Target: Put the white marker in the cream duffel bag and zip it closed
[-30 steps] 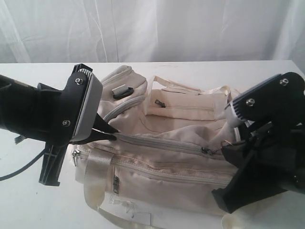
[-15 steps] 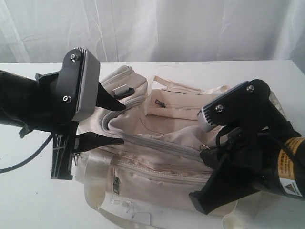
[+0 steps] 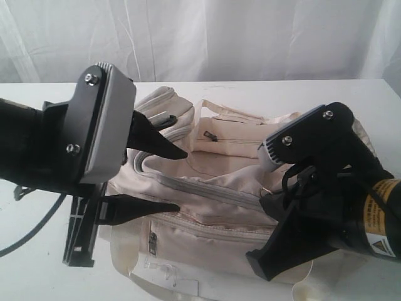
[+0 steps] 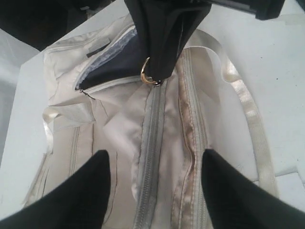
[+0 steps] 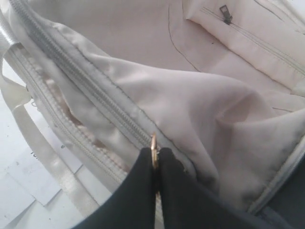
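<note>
The cream duffel bag point(image 3: 219, 241) lies on the white table point(image 3: 351, 94). Its grey main zip point(image 4: 151, 143) is closed along the stretch under my left gripper point(image 4: 156, 155). That gripper hovers open just above the zip, one finger on each side, touching nothing. My right gripper point(image 5: 155, 153) is shut on the gold ring zip pull point(image 5: 153, 142). Beyond the ring point(image 4: 147, 76) the bag gapes and shows dark lining point(image 4: 114, 67). The white marker is out of view.
A shiny webbing strap point(image 4: 248, 109) runs along the bag's side. White paper pieces point(image 5: 28, 176) lie on the table by the bag's front. A dark cable point(image 3: 25, 238) trails off at the left. A white curtain point(image 3: 250, 37) hangs behind the table.
My left gripper has opened, let go of the bag's zip end, and risen over the bag. The right arm shifted left, still shut on the pull.
</note>
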Motion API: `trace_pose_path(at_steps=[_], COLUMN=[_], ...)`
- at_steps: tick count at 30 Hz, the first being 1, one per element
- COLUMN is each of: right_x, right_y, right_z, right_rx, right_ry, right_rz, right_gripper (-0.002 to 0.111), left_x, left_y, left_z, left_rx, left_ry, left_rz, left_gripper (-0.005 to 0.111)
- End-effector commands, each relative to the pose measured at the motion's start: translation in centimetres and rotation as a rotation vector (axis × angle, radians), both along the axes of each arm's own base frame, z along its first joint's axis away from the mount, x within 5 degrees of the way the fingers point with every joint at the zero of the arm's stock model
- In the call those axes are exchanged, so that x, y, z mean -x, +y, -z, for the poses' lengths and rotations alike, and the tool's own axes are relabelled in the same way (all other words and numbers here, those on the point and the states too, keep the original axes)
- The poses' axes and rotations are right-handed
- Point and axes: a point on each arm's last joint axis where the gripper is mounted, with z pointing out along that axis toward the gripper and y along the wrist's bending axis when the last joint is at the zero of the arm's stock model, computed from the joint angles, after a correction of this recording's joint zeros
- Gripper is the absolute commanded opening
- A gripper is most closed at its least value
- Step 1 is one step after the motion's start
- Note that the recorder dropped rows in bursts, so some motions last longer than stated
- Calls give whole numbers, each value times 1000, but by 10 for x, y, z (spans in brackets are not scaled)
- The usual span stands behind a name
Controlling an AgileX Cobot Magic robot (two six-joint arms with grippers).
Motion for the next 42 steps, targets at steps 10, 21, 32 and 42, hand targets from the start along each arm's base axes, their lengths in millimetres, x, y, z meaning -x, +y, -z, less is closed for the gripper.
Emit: trace_pose_path(at_steps=[10,21,32,42], right_x=[0,0,0,2], right_y=[0,1,2,-9], right_z=[0,0,-1,7], right_rx=[-8,-15,-28,76], right_ry=[-3,-2,-2,65], right_rz=[-2,-1,-4,65], right_gripper=[0,0,0,0], left_x=[-16,-20,-37,-38], left_y=[-16,-23,-26,-26], left_z=[23,29,46,46], left_rx=[-21,10,-30,-37], left_ry=[66,79,56,39], left_rz=[-35,-1,-76,-76], left_gripper=[61,58,19,0])
